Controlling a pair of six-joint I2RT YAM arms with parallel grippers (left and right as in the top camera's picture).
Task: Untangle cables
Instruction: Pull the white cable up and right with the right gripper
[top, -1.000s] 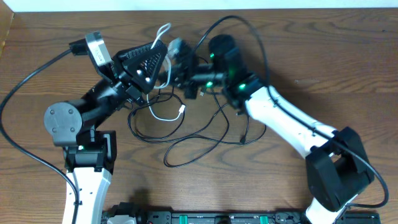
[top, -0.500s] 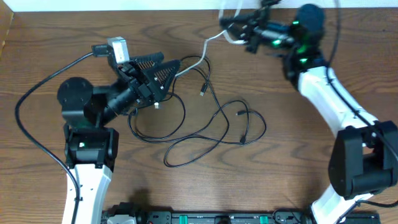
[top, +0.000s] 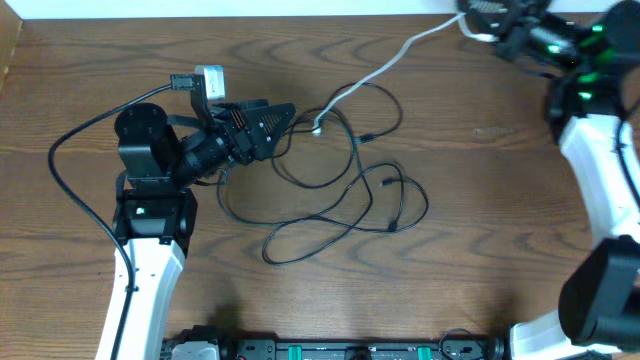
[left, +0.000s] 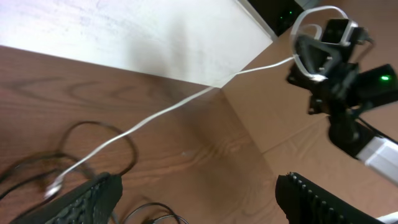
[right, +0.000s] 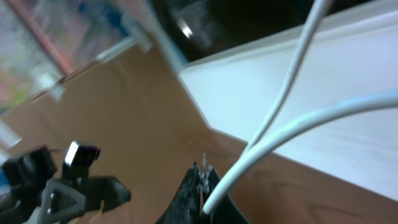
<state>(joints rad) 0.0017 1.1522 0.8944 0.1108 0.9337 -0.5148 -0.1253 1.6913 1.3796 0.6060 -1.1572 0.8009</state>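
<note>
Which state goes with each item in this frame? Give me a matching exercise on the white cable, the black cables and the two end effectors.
Things:
1. white cable
2. black cables
3. left end effector
4. right end effector

States:
A. lying in loose loops on the table
B. shut on a cable near the far right corner
C. lifted at one end, running in a long line
D. open, holding nothing, beside the loops

Pairs: 1-C, 2-A, 3-D, 4-B.
</note>
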